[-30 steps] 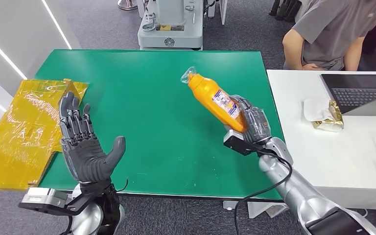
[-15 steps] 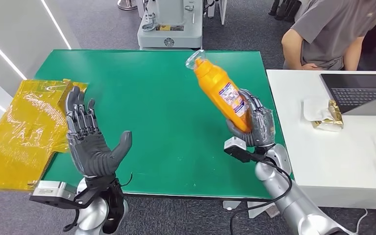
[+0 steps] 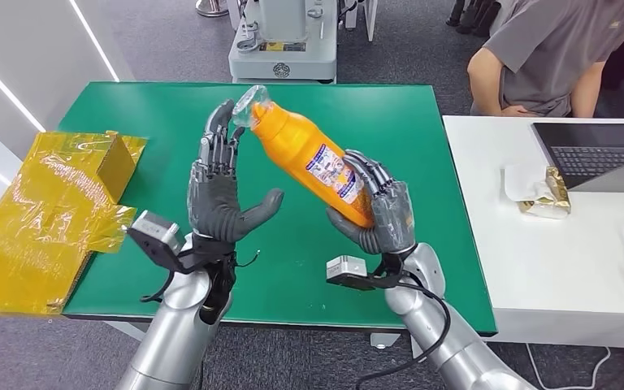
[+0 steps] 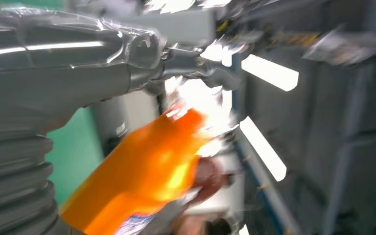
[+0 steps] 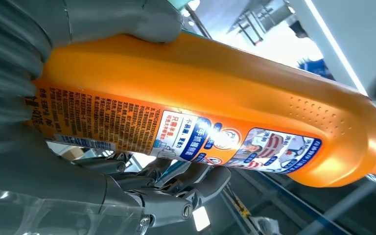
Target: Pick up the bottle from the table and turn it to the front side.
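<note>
— Where's the bottle?

— One orange plastic bottle with a printed label [image 3: 313, 159], up off the green counter [image 3: 171, 130], leaning with its clear-wrapped cap end toward the far left. What's inside it I can't tell; the plastic is opaque.

— Who has it?

— The right hand [image 3: 379, 213]. Its fingers [image 3: 370, 175] wrap the bottle's lower end from the right side, thumb underneath. In the right wrist view the label [image 5: 176, 132] faces the camera, fingers curled behind it.

— And the other?

— The left hand [image 3: 222, 188] is raised beside the bottle's neck, palm toward it, fingers spread and holding nothing (fingertips close by the cap; touching or not, I can't say).

— Anything else?

— One crinkled yellow plastic wrapping with a box in it [image 3: 53, 203] at the counter's left edge. One person in a grey shirt [image 3: 548, 53] by the white counter [image 3: 536, 268] with a laptop [image 3: 601, 150].
</note>
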